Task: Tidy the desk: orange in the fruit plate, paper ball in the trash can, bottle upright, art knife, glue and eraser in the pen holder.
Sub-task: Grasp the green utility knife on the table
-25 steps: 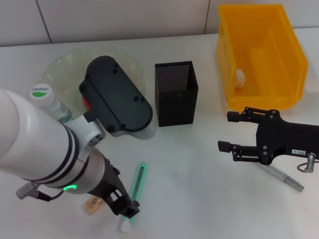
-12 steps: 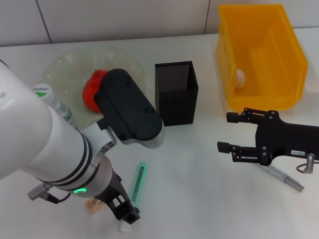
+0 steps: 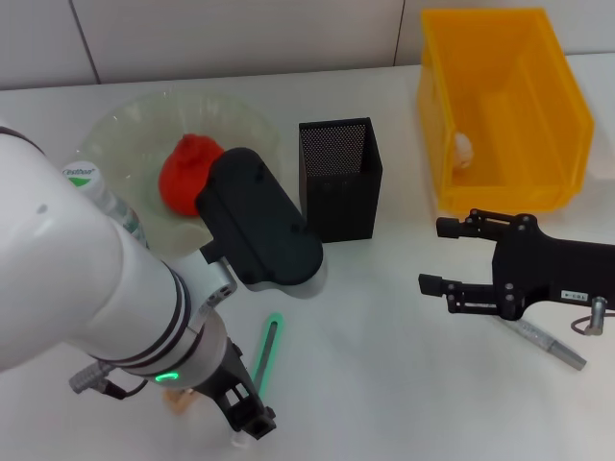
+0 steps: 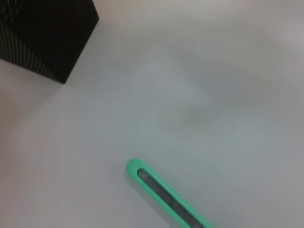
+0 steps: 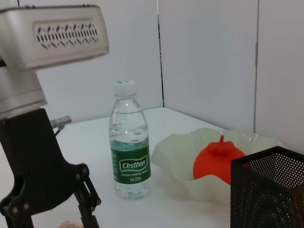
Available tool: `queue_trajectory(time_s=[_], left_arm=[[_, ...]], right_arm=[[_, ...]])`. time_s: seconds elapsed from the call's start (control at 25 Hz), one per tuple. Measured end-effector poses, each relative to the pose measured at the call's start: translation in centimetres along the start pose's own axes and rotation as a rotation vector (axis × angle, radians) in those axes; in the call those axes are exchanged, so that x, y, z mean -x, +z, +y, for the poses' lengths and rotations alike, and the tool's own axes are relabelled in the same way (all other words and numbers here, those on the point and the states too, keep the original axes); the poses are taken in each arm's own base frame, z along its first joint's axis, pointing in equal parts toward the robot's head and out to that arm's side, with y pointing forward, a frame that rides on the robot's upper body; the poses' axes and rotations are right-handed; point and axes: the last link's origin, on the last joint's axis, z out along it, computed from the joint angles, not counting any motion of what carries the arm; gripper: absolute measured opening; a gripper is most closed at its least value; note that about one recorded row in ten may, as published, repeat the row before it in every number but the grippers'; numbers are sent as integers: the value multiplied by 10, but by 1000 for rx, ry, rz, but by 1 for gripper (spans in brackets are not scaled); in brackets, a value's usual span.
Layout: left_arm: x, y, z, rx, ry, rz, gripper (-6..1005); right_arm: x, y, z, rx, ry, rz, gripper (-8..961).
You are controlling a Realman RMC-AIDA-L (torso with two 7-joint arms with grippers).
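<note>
The black mesh pen holder [image 3: 339, 179] stands upright near the middle of the white table [image 3: 384, 384] and serves as the landmark. Just to its left lies the pale green fruit plate [image 3: 125, 144], with the orange [image 3: 184, 173] resting inside it; beyond the plate's left edge the water bottle [image 5: 129, 147] stands upright, cap on. In front of the pen holder, toward the robot, the green art knife [image 3: 266, 351] lies flat on the table, and the left gripper [image 3: 248, 419] hangs near its closer end; that gripper is open. To the right of the pen holder sits the yellow trash can [image 3: 500, 106] with the paper ball [image 3: 463, 149] inside. In front of the trash can the right gripper [image 3: 437, 254] hovers with its fingers spread, holding nothing
</note>
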Motion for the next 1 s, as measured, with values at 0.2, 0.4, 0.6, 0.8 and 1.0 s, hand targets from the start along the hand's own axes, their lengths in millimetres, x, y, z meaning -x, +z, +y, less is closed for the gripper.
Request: queue_trajectory(time_s=[0.2, 0.4, 0.6, 0.8, 1.0], left_arm=[[0, 3, 1, 1, 8, -5, 706], [0, 5, 3, 3, 13, -7, 697], [2, 9, 3, 9, 7, -16, 687], [1, 10, 4, 10, 13, -11, 677], [2, 12, 4, 19, 9, -14, 667]], right_arm=[[0, 0, 0, 1, 0, 0, 769], [0, 0, 0, 1, 0, 0, 769], [-1, 1, 1, 2, 5, -1, 768], [-1, 0, 1, 2, 7, 0, 768], [-2, 0, 1, 2, -1, 0, 769]])
